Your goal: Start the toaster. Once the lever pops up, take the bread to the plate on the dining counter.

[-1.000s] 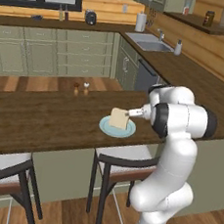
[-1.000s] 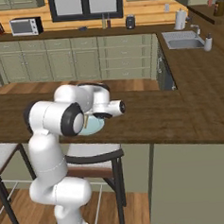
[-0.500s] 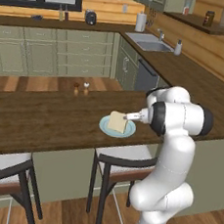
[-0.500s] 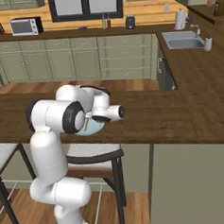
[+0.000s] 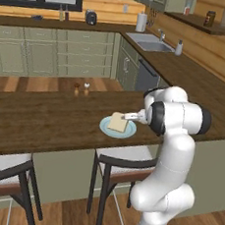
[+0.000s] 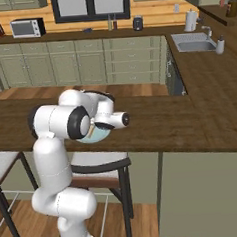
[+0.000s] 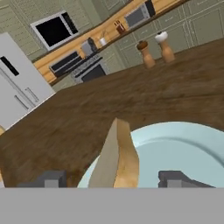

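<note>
you had the jaws spread wide, one fingertip (image 7: 49,179) on each side of the bread (image 5: 118,122), which sat on the plate (image 5: 105,128) on the dining worktop (image 5: 44,121), near two shakers (image 7: 154,50).

Pale green cabinets (image 5: 67,50) are set beneath dark wood countertops (image 5: 197,79). A dark-framed window (image 6: 90,4) is mounted on the warm wooden wall. White-seated stools (image 5: 121,160) are placed on the plank floor (image 5: 68,218).
</note>
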Motion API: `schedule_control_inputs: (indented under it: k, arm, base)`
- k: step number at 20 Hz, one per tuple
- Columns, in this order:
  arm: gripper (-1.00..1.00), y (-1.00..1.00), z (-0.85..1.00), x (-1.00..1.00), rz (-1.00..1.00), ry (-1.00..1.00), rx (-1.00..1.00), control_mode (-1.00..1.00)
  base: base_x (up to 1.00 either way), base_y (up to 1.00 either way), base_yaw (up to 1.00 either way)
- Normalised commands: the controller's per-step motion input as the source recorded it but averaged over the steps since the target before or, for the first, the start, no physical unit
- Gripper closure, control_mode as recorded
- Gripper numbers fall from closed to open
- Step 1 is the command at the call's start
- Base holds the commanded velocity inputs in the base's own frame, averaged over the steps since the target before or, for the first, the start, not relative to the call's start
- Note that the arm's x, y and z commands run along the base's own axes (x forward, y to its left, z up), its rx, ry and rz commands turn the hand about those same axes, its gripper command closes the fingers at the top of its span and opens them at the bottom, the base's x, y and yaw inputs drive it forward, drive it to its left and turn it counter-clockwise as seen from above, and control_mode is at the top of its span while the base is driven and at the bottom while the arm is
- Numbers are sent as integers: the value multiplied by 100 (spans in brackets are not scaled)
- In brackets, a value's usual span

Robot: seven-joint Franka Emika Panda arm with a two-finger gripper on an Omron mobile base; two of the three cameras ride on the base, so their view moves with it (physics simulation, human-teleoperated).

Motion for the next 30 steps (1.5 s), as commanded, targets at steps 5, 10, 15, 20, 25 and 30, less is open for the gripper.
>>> schedule_control_inputs:
  k: [5,10,15,20,25,30]
  arm:
    - [-100,0,1,1,-10,0,-9,-100]
    - [-100,-5,7,0,-18,0,-20,-100]
    - [-100,-8,26,0,-22,0,-23,-100]
    - [-100,-3,64,-8,-21,0,-15,-100]
    - [-100,-1,100,-63,-12,0,-1,-100]
    - [-100,0,100,-90,-7,7,0,-100]
  base:
    - [0,0,0]
    - [0,0,0]
    - [0,0,0]
    - [0,0,0]
    - [0,0,0]
    - [0,0,0]
